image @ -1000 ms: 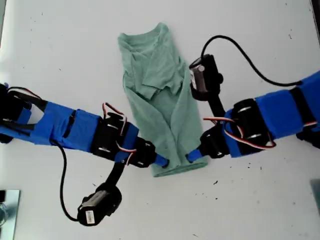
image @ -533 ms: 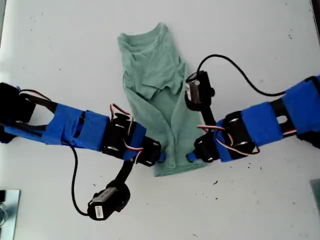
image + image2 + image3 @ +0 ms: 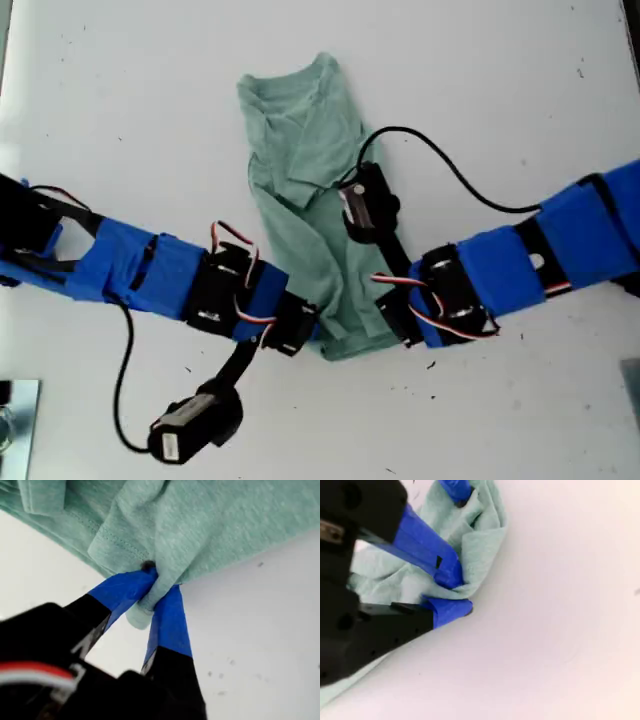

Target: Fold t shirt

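Hem corners of the t shirt (image 3: pixel 318 200) sit pinched in my first gripper (image 3: pixel 159 591) and my second gripper (image 3: pixel 451 593), jaws clamped; fingertips hidden from the exterior view.

You can't see the t shirt (image 3: pixel 305 190) hem's near corners; both arms cover them, and each arm runs off the exterior view's side edges.
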{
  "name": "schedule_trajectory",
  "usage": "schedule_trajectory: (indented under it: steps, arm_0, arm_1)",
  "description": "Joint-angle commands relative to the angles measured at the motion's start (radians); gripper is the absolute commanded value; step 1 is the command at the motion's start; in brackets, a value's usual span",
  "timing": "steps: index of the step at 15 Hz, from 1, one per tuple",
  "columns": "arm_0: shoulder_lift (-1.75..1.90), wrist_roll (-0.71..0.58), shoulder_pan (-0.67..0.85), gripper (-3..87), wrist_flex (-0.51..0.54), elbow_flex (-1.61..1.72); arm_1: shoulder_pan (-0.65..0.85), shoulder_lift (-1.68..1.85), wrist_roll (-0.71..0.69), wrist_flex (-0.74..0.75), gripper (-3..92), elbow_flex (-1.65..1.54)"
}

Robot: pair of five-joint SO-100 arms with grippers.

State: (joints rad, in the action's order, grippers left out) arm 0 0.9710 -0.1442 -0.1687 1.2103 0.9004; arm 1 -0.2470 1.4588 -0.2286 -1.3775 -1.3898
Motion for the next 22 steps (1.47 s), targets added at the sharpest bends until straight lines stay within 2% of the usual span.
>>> schedule_trajectory:
  steps: [1, 4, 7, 11, 13, 16, 17, 18, 20, 22]
  arm_0:
    - [0.201, 0.032, -0.106, -0.3, 0.023, -0.003]
    - [0.225, 0.067, -0.137, -0.3, -0.044, 0.000]
    - [0.318, 0.035, -0.080, -0.3, -0.055, 0.035]
    - [0.525, -0.040, 0.146, -0.3, 0.008, 0.204]
    - [0.618, -0.078, 0.288, -0.3, -0.012, 0.362]
    - [0.729, -0.101, 0.393, -0.3, -0.083, 0.568]
    - [0.779, -0.112, 0.423, 12.5, -0.092, 0.614]
    - [0.845, -0.132, 0.463, 29.3, -0.095, 0.660]
    - [1.049, -0.212, 0.611, 41.0, -0.147, 0.848]
    - [1.301, -0.250, 0.755, 39.2, -0.206, 1.098]
  arm_1:
    - [-0.066, 0.172, 0.003, -0.124, 0.9, 0.129]
    - [-0.081, 0.293, 0.000, -0.075, 0.9, 0.095]
    - [0.031, 0.356, -0.069, -0.049, 0.9, 0.057]
    - [0.360, 0.488, -0.290, 0.103, 0.9, -0.087]
    - [0.509, 0.426, -0.391, 0.224, 0.9, -0.109]
    - [0.580, 0.273, -0.472, 0.278, 1.8, -0.006]
    - [0.591, 0.242, -0.499, 0.265, 16.2, 0.037]
    - [0.615, 0.209, -0.508, 0.212, 32.9, 0.109]
    - [0.706, 0.198, -0.572, 0.186, 46.5, 0.173]
    - [0.802, 0.272, -0.597, 0.221, 59.6, 0.110]
